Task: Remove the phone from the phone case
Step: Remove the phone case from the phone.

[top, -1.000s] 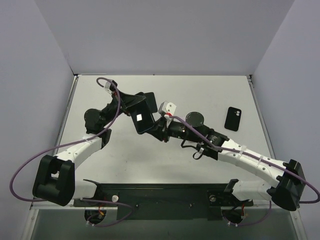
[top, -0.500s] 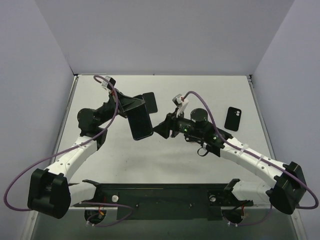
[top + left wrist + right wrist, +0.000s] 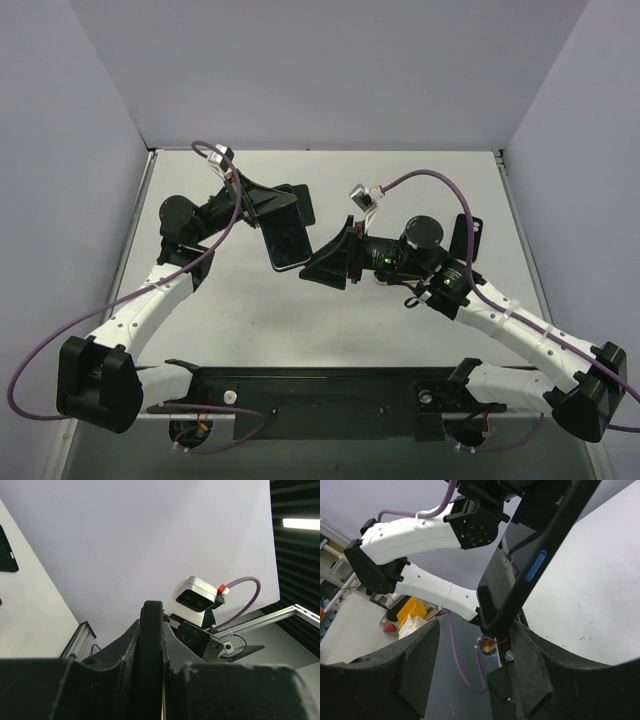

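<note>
The pale table lies between lavender walls, and both arms reach over its middle. The left arm comes from the near left, the right arm from the near right, with its purple cable looping above it. Between them the phone is held up off the table and tilted. I cannot tell whether its case is around it. The left hand is clamped on the phone's far end. The right hand is just right of the phone's near corner. Its fingers are spread apart, and the phone's thin edge with a blue side button runs into the gap. A dark flat slab lies on the table just beyond the left hand. A black piece lies well to the right, partly hidden behind the right arm and its cable
</note>
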You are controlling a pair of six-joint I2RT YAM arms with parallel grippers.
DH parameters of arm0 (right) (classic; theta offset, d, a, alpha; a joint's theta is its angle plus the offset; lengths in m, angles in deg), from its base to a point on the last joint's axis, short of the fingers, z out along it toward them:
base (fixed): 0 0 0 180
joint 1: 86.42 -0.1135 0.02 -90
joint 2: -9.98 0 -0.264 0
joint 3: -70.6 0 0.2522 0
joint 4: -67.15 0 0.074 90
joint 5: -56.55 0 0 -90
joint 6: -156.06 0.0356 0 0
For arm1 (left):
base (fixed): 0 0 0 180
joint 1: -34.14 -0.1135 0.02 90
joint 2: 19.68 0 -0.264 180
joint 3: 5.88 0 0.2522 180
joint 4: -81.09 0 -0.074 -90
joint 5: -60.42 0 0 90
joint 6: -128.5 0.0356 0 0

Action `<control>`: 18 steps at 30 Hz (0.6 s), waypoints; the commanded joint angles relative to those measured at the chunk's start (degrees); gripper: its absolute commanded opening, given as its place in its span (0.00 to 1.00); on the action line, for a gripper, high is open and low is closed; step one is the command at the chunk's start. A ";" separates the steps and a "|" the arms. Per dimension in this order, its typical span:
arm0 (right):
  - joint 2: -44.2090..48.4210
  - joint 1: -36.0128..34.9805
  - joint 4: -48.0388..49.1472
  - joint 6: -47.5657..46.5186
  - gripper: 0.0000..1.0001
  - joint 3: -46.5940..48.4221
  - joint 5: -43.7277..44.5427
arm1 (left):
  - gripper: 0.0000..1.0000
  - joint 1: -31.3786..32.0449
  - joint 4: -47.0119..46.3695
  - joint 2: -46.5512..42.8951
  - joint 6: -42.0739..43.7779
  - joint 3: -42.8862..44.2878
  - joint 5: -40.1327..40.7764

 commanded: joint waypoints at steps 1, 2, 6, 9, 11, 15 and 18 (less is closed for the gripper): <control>-4.04 0.38 9.79 5.12 0.49 2.87 -6.00 | 0.00 -0.16 0.61 -2.80 1.66 3.32 0.54; -4.39 0.38 10.77 6.34 0.47 2.87 -6.09 | 0.00 -0.16 1.05 -3.07 2.01 3.50 0.36; -6.77 0.03 14.55 7.24 0.25 3.14 -8.36 | 0.00 -0.25 2.11 -3.60 1.92 3.94 -0.25; -6.77 -0.06 13.42 2.85 0.13 1.65 -9.86 | 0.00 -0.25 1.67 -2.99 -0.71 4.46 -1.04; -6.16 0.46 9.41 -2.85 0.00 1.56 -9.52 | 0.00 -0.25 0.54 -2.28 -3.69 4.81 -2.44; -6.24 1.26 4.45 -13.15 0.00 2.78 -8.63 | 0.00 -0.16 -7.27 -0.70 -11.95 4.29 -5.70; -6.77 1.17 3.92 -23.76 0.00 2.18 -10.39 | 0.00 0.01 -19.38 1.05 -23.77 3.15 -6.14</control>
